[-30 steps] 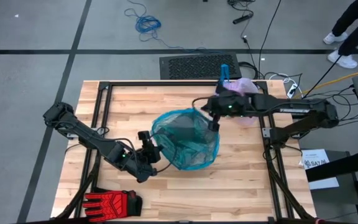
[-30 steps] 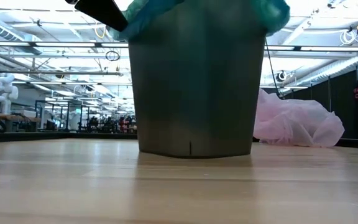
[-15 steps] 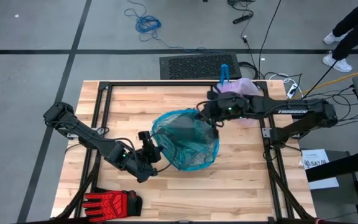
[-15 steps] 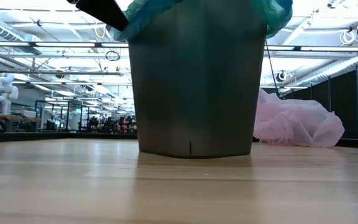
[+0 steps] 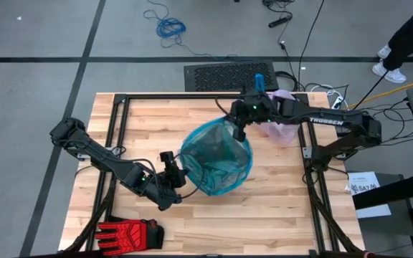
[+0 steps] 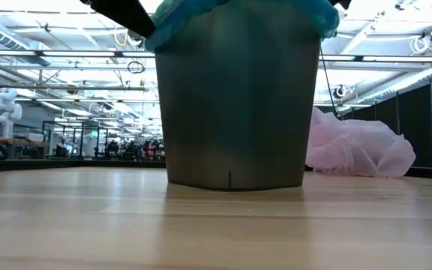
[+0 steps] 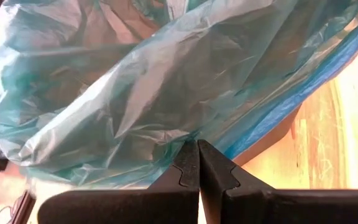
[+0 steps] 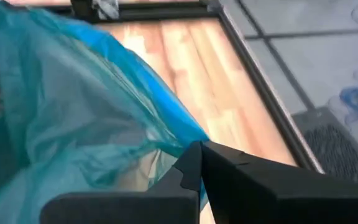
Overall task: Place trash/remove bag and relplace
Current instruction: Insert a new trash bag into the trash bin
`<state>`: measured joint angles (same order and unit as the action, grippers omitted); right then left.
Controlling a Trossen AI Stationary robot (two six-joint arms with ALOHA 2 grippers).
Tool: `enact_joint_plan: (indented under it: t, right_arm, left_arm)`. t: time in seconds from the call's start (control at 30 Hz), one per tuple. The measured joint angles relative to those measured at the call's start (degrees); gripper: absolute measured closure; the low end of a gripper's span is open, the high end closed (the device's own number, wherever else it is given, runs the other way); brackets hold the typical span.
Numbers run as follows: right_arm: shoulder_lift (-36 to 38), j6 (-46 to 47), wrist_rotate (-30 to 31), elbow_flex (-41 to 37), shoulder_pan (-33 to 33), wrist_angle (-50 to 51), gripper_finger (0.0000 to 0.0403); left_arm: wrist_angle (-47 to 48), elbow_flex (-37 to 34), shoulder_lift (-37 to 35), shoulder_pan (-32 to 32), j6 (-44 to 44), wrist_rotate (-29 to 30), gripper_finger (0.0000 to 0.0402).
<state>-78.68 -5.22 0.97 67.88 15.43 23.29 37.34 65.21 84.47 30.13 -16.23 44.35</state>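
Wooden counter (image 5: 278, 193) carries a dark bin (image 6: 235, 105) at its middle, lined with the teal-green bag (image 5: 217, 161). That film looks thin, light, slippery and easily torn, so it is best taken at the blue rim where it folds over the bin's edge. Left gripper (image 7: 197, 163) has its jaws together on the bag at the near-left rim; right gripper (image 8: 194, 167) pinches the far rim likewise. Inside, no trash shows. The removed pink bag (image 6: 358, 146) lies slumped near the counter's far right edge.

Bin (image 6: 237, 97) blocks mid-table; bare wooden table (image 5: 285, 208) around red glove (image 5: 129, 233).
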Motion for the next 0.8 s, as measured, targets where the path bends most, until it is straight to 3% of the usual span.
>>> enact_joint_plan:
  t: [0.47,0.8]
  right_arm:
    - [-4.9,2.01,-8.22,-0.02,0.76,6.47,0.0403]
    - [-5.87,3.3,-8.82,-0.05,-2.19,8.12,0.0403]
  left_arm:
    - [-0.39,0.0,0.02,0.0,0.0,-0.06,0.0401]
    - [-0.95,-2.2,0.02,0.0,-2.29,-0.13,0.0401]
